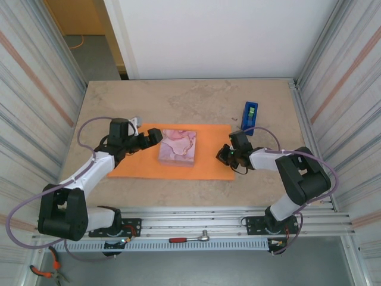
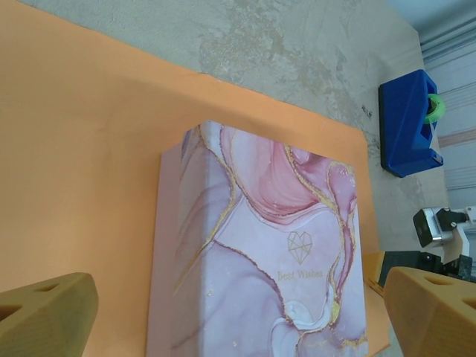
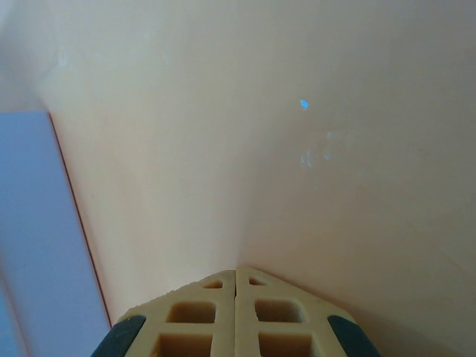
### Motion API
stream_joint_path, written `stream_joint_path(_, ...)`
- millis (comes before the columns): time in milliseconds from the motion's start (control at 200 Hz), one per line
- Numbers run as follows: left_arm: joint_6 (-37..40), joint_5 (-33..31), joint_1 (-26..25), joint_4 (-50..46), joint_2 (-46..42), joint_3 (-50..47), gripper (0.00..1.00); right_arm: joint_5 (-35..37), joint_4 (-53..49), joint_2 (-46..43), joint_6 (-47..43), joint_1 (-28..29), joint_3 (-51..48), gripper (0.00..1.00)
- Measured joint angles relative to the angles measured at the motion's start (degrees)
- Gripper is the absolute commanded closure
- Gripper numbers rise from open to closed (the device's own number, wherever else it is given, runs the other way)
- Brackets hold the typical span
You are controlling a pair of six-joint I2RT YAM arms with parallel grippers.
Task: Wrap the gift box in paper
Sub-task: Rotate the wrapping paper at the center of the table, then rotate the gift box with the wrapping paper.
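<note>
We see the beige marbled tabletop [image 1: 178,98] bare along its far side. The pink marbled gift box [image 1: 177,146] blocks the middle of the thin orange paper sheet [image 1: 207,161]; the blue plastic tape dispenser [image 1: 250,117] stands at far right.

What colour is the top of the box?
The gift box is pink marble with gold veins and a gold heart, best seen in the left wrist view.

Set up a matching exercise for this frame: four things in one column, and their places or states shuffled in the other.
Things:
1. gift box
2. tape dispenser
3. left gripper
4. right gripper

Places or states:
A. shut on the edge of the paper
B. standing on the bare table, off the paper
C. lying on the paper
D. open

Pairs: 1-C, 2-B, 3-D, 4-A
</note>
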Motion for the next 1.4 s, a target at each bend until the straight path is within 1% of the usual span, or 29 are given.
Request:
stream_joint_path(235, 0.0, 0.0, 0.0, -1.8, 0.1, 0.6, 0.01, -2.3, -0.9, 0.0, -3.5, -4.1, 0.1, 0.99)
stream_joint_path(386, -0.3, -1.4, 0.0, -3.3, 0.4, 1.4, 0.01, -4.5, -2.1, -0.1, -5.4, -5.0, 0.3, 0.92)
stream_joint_path(436, -0.5, -2.1, 0.0, -3.8, 0.6, 1.4, 0.01, -5.5, -2.8, -0.6, -5.6, -4.9, 0.3, 0.85)
stream_joint_path(536, -0.7, -2.0, 0.0, -4.0, 1.1, 1.4, 0.01, -6.5, -4.6, -2.6, -6.3, -3.6, 1.1, 0.62)
stream_joint_path(596, -0.7, -1.2, 0.0, -3.9, 1.8, 1.4, 0.01, -6.6, -6.4, -4.2, -6.8, -1.7, 2.9, 0.49)
stream_joint_path(656, -0.9, 0.2, 0.0, -3.3, 2.6, 1.4, 0.04, -6.4, -7.6, -5.5, -7.0, 0.3, 5.2, 0.42)
stream_joint_path(732, -1.3, 2.0, 0.0, -2.2, 3.6, 1.4, 0.1, -5.7, -8.4, -6.2, -6.9, 2.6, 8.4, 0.36)
stream_joint_path(802, -1.7, 3.4, -0.2, -1.2, 4.4, 1.3, 0.14, -5.1, -8.6, -6.2, -6.7, 4.3, 10.6, 0.35)
stream_joint_path(892, -1.7, 4.9, -0.6, 0.0, 5.7, 1.3, 0.16, -4.7, -8.8, -5.6, -6.6, 5.7, 12.2, 0.35)
stream_joint_path(1057, -1.7, 6.1, -2.1, 0.8, 8.2, 1.3, 0.12, -3.7, -8.8, -1.6, -5.5, 7.7, 14.4, 0.35)
stream_joint_path(1142, -1.4, 6.1, -2.9, 0.8, 9.2, 1.3, 0.13, -3.6, -8.9, 0.2, -5.1, 8.3, 15.0, 0.35)
stream_joint_path(1258, -0.8, 6.2, -3.7, 0.8, 10.4, 1.3, 0.2, -3.6, -8.7, 1.9, -4.7, 9.0, 15.5, 0.37)
stream_joint_path(1398, 0.1, 6.8, -4.4, 0.8, 11.8, 1.3, 0.3, -3.6, -8.3, 3.0, -3.5, 9.3, 16.1, 0.45)
